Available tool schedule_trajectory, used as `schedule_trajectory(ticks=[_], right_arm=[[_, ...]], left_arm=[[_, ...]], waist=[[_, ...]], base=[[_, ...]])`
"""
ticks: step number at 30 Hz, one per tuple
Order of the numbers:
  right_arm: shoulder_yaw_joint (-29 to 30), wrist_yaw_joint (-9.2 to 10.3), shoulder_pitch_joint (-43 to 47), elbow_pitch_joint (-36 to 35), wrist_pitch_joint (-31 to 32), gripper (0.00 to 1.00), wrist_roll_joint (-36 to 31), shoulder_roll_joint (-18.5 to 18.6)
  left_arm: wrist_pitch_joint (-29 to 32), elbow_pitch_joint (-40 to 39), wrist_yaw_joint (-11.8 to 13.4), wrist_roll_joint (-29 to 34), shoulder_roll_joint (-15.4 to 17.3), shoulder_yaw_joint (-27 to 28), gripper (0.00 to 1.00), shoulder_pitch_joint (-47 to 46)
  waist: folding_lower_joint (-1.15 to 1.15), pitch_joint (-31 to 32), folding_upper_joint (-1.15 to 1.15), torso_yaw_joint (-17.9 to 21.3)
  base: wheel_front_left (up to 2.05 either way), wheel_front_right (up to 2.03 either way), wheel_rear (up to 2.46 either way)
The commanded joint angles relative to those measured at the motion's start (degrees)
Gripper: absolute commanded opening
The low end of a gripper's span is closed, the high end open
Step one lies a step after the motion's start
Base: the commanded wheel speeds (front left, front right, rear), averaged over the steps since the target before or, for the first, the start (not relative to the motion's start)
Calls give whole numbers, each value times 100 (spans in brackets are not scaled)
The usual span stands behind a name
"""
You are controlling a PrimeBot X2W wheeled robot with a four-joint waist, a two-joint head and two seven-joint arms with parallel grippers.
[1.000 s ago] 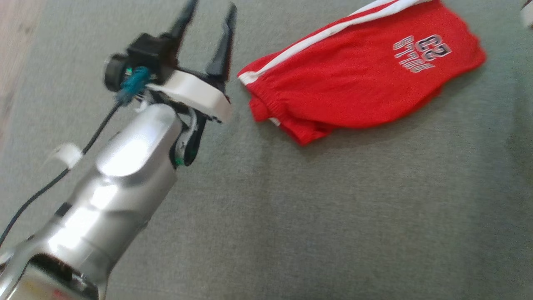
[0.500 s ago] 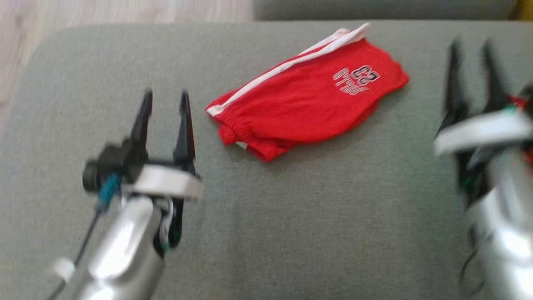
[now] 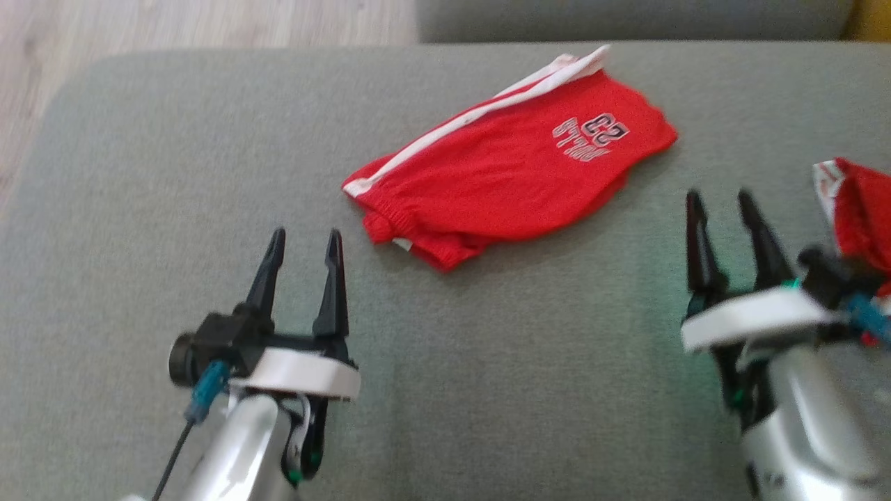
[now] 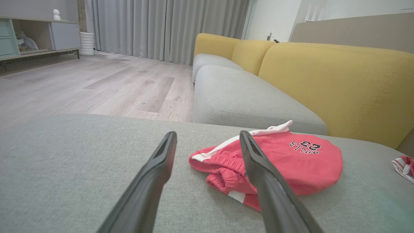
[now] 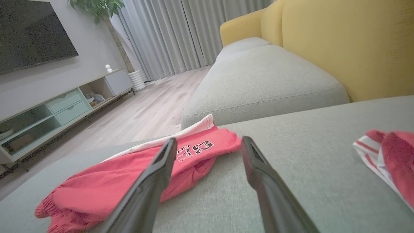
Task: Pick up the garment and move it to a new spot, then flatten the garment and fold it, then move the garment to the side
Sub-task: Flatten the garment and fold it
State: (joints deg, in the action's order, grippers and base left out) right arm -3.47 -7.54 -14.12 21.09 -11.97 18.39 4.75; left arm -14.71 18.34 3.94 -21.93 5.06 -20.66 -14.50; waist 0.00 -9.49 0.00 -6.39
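The garment (image 3: 508,174) is a pair of red shorts with a white side stripe and a "23" print, folded over and lying on the grey sofa cushion (image 3: 487,362) at upper centre. My left gripper (image 3: 305,241) hovers open at the lower left, short of the waistband end, nothing between its fingers. My right gripper (image 3: 720,201) stands open at the lower right, to the right of the shorts and apart from them. The left wrist view has the garment (image 4: 291,161) just beyond the open left gripper (image 4: 207,135). The right wrist view shows the garment (image 5: 136,174) behind the open right gripper (image 5: 207,140).
A second red and white cloth (image 3: 860,216) lies at the cushion's right edge, close behind my right wrist; it also shows as cloth (image 5: 393,155). Yellow backrests (image 4: 339,84) rise beyond. Another grey seat (image 4: 245,97) adjoins. Wooden floor (image 3: 174,24) lies past the far-left edge.
The head camera has swung, bringing both arms into the picture. My left gripper sits lower and nearer, and the right gripper has come down to the right of the shorts. The shorts lie unmoved.
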Motion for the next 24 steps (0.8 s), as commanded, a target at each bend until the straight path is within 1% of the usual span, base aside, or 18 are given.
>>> schedule_trajectory(ticks=[1,4,7,8,9,11,14,16,22,24], right_arm=[[-69,5,-411,-229,90,100,-42,79],[60,5,-871,-80,493,100,-84,266],[258,5,-1440,279,911,100,-76,444],[312,5,-1634,430,1030,100,-57,498],[400,5,-1995,803,1288,100,-81,637],[419,5,-2309,1221,1538,100,-194,783],[465,5,-2707,1820,1726,100,-248,951],[443,5,-2922,2158,1777,100,-247,1032],[82,5,-3342,2853,1912,100,29,1169],[-69,5,-3445,3072,1976,100,27,1252]], left_arm=[[-29,-147,-40,73,18,255,100,-348],[-29,-119,-153,175,-68,317,100,-511],[-29,-86,-245,246,-142,316,100,-664],[-29,-71,-270,259,-160,311,100,-711],[-29,-42,-313,278,-187,291,100,-797],[-29,-21,-330,287,-203,282,100,-858],[-29,20,-333,378,-212,230,100,-925],[-29,10,-327,315,-215,185,100,-950],[-29,-21,-251,199,-217,77,100,-1001],[-29,-29,-236,177,-217,52,100,-1019]], waist=[[0,-215,0,-149],[0,-486,0,-321],[0,-776,0,-530],[0,-859,0,-603],[0,-1007,0,-745],[0,-1123,0,-870],[0,-1247,0,-1040],[0,-1312,0,-1139],[0,-1436,0,-1312],[0,-1466,0,-1340]], base=[[0,0,0],[0,0,0],[0,0,0],[0,0,0],[0,0,0],[0,0,0],[0,0,0],[0,0,0],[0,0,0],[0,0,0]])
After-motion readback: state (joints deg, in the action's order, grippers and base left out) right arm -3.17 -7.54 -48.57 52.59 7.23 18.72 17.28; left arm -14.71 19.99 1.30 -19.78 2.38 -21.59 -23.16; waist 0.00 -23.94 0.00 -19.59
